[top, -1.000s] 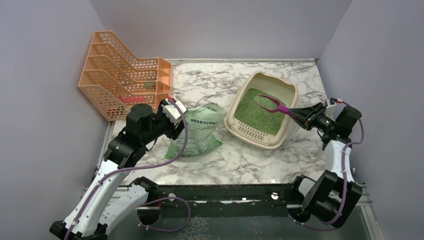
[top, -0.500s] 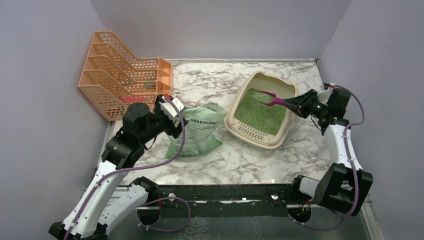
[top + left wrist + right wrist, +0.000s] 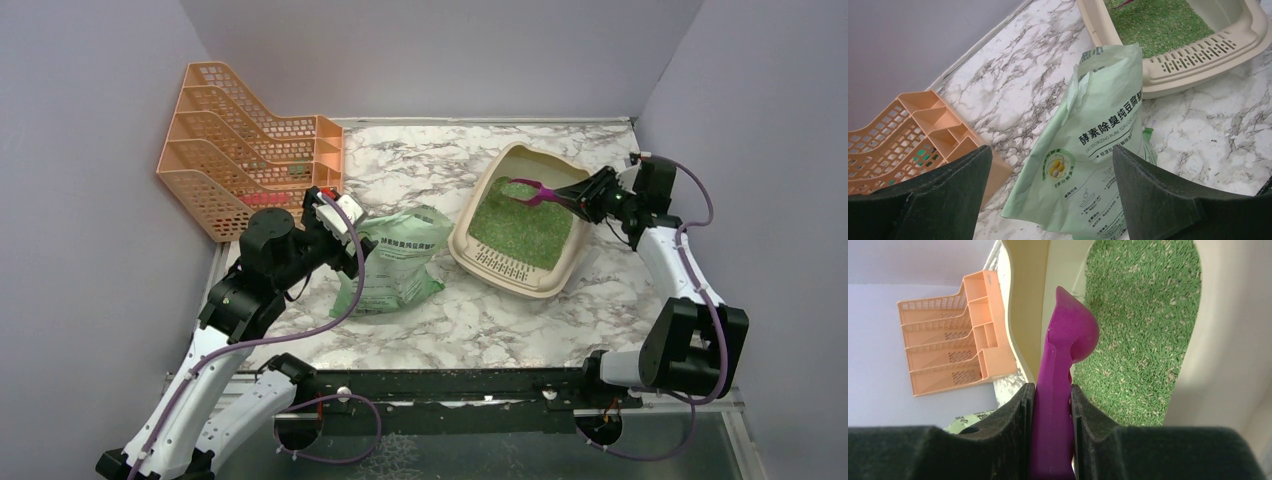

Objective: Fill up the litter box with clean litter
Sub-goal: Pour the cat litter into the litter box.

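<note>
The beige litter box [image 3: 505, 268] stands right of centre, its floor covered with green clean litter [image 3: 520, 228]. In the right wrist view the litter [image 3: 1143, 315] lies just beyond the box wall [image 3: 1028, 300]. My right gripper [image 3: 588, 196] is shut on the handle of a magenta scoop [image 3: 535, 189], whose head [image 3: 1075, 330] hangs over the litter near the box's far end. The green litter bag [image 3: 395, 262] lies on the table left of the box. My left gripper [image 3: 338, 215] stands open at the bag's left edge, and the bag [image 3: 1093, 150] shows between its fingers, untouched.
An orange mesh file rack [image 3: 245, 150] stands at the back left, close behind my left gripper, and it shows as well in both wrist views, rack [image 3: 908, 130] and rack [image 3: 948, 335]. Purple walls close in the marble table [image 3: 420, 160] on three sides.
My left gripper has opened wider and stayed at the bag. My right arm has carried the scoop from the box's middle towards its far end.
</note>
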Available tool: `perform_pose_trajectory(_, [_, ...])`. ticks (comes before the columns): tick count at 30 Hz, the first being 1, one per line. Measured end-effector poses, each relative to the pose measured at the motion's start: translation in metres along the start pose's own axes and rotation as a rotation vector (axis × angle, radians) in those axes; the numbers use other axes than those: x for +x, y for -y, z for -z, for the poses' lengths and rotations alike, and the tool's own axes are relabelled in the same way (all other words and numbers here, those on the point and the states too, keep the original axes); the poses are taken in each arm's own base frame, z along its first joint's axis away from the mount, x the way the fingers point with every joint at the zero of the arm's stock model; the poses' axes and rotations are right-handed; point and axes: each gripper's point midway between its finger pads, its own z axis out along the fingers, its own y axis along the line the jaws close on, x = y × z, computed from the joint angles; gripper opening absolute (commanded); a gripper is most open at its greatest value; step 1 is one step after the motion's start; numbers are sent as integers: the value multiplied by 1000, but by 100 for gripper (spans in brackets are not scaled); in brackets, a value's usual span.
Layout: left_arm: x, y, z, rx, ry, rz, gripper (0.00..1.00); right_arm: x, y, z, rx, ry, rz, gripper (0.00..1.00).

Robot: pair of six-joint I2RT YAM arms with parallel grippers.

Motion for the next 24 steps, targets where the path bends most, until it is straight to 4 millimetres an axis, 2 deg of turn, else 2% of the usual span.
perform_pose_trajectory(7, [0, 0, 0, -3, -1, 5, 92, -14, 0, -4, 17, 45, 6, 1])
perform_pose_trajectory(14, [0, 0, 0, -6, -2, 15, 96, -12, 0, -5, 13, 33, 1, 1])
perform_pose_trajectory(19, [0, 0, 0, -6, -2, 20, 99, 1, -4, 4, -7, -1, 4, 1])
perform_pose_trajectory(24, [2, 0, -2, -4, -8, 24, 99, 26, -4, 26, 1, -26, 18, 1])
